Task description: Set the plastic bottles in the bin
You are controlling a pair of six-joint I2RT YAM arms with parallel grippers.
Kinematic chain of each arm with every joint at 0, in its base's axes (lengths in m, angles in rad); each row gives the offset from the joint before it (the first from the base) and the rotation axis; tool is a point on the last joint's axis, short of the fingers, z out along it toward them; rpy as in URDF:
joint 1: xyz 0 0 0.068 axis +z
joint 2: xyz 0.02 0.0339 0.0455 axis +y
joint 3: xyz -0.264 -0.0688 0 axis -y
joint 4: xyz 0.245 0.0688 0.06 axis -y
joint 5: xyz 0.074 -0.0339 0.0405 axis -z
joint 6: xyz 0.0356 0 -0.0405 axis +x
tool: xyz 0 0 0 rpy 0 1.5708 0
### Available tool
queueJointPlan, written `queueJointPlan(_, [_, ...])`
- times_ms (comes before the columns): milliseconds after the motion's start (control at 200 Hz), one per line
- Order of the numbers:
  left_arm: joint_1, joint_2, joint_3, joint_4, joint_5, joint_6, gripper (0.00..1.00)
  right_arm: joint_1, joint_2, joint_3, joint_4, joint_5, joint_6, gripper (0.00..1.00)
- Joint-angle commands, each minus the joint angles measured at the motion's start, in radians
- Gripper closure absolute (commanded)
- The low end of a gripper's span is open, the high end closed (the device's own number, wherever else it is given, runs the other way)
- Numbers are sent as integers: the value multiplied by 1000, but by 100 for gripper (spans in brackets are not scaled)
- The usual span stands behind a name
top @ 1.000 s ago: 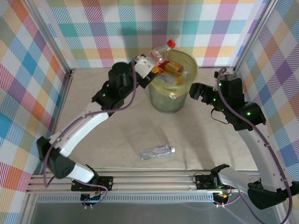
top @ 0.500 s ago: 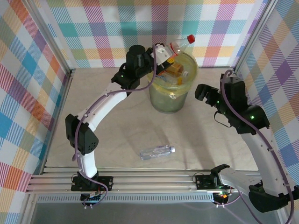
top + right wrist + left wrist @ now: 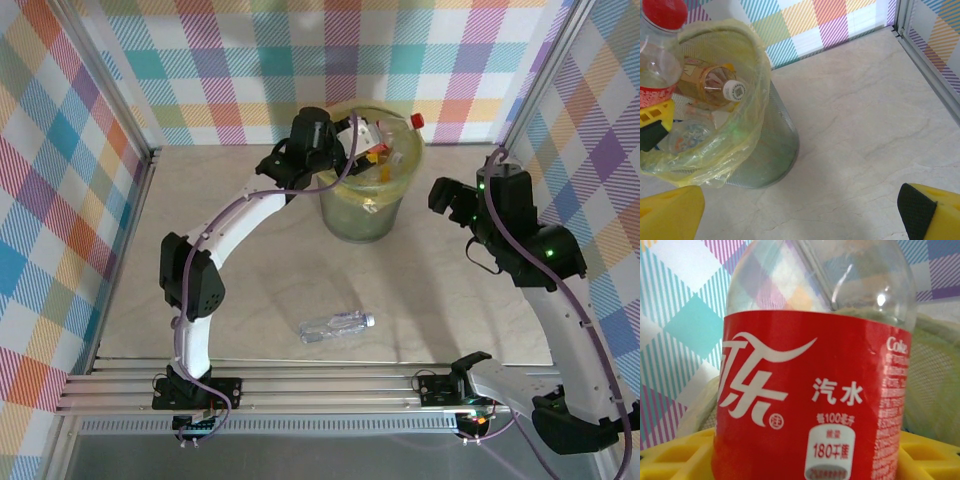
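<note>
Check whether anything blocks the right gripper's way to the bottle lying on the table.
Nothing visible does. Only bare table lies between the open right gripper and the clear bottle; the bin stands off to the gripper's left.

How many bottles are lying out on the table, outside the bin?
1: a clear bottle on its side on the table, toward the near edge; others may be hidden.

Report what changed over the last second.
The left claw carried the red-labelled, red-capped clear plastic bottle from the left rim of the round grey-green bin rightward across its mouth. The right claw drifted slightly right, open. The bin and the lone clear bottle lying flat stayed put.
</note>
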Motion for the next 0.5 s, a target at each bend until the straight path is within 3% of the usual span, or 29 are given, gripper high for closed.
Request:
queueJointPlan(0, [12, 0, 15, -25, 26, 23, 31, -2, 22, 35, -5, 17, -16, 0])
queueJointPlan(205, [15, -15, 22, -72, 40, 26, 0, -2, 71, 69, -2, 18, -46, 0])
queueJointPlan(495, [18, -50, 25, -79, 76, 1, 0, -2, 158, 119, 0, 17, -77, 0])
